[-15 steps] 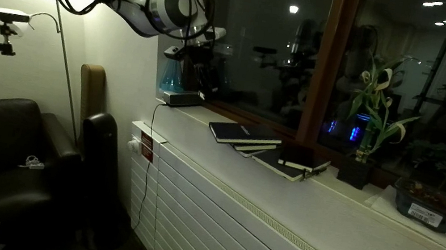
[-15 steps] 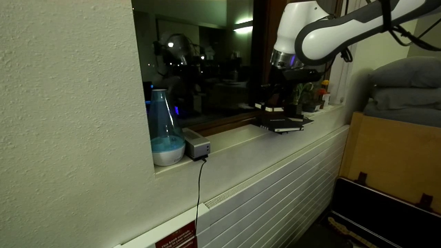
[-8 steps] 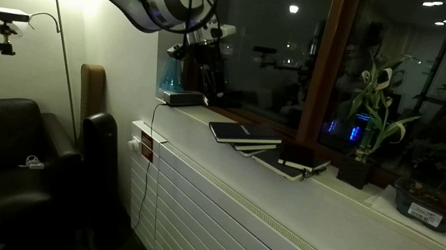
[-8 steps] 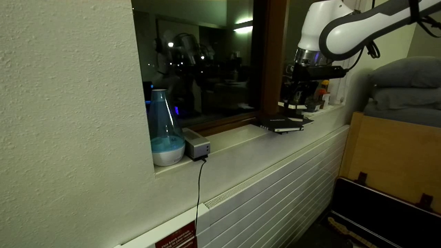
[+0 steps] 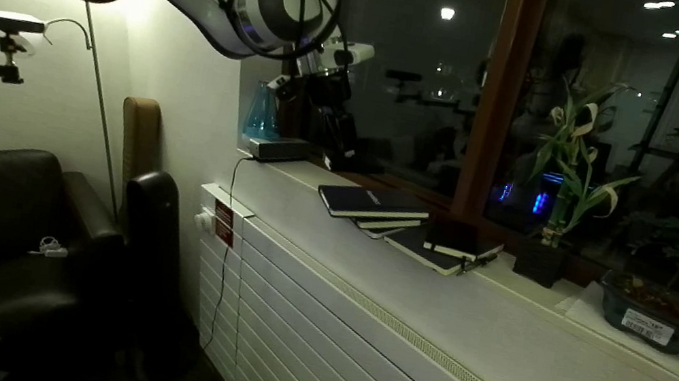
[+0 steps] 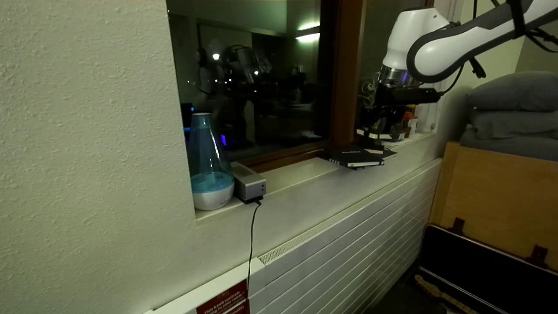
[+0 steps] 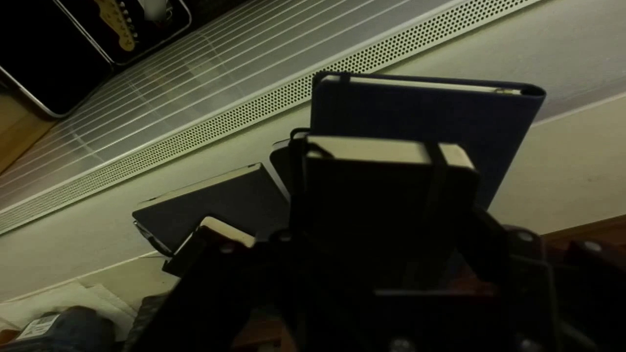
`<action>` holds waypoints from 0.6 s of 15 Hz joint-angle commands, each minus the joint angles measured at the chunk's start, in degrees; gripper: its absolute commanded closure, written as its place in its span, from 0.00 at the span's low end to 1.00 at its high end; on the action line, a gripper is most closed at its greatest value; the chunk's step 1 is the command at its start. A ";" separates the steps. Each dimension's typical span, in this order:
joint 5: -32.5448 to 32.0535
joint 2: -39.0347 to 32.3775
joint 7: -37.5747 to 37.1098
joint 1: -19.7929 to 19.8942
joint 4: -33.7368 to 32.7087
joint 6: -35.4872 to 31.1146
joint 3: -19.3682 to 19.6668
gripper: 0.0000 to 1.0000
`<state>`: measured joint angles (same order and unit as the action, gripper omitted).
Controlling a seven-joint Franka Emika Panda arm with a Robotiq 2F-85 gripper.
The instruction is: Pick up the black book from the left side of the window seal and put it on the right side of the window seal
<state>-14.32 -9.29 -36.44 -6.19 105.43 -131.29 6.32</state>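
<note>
My gripper (image 7: 384, 215) is shut on a thick black book (image 7: 376, 183) with cream page edges and an elastic band. The fingers stand on either side of it. In an exterior view the gripper (image 6: 372, 122) holds this book (image 6: 374, 135) above the window sill (image 6: 301, 174). In an exterior view the gripper (image 5: 339, 149) is near the window, up and left of the books on the sill; the held book is hard to make out there. A dark navy book (image 5: 371, 204) lies on top of other books on the sill; it also shows beneath the held book in the wrist view (image 7: 420, 107).
A flat dark book (image 5: 423, 249) and a small black book (image 5: 456, 237) lie beside the navy one. Potted plants (image 5: 541, 264) (image 5: 659, 320) stand further along the sill. A blue humidifier (image 6: 211, 174) and a grey box (image 6: 250, 181) stand at the opposite end.
The arm and the held book have moved along the sill toward the plants, to the right in both exterior views, dipping slightly in the last half second. The books on the sill have not moved.
</note>
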 commanded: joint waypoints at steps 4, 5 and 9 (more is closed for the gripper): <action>0.01 -3.40 1.26 1.62 -3.50 -1.02 -0.99 0.52; -0.31 -4.13 0.81 1.50 -4.76 -0.62 -0.83 0.52; 0.34 -8.10 1.51 1.63 -11.36 0.12 -0.53 0.52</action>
<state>-14.32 -14.35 -36.40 -5.53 99.13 -131.88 6.24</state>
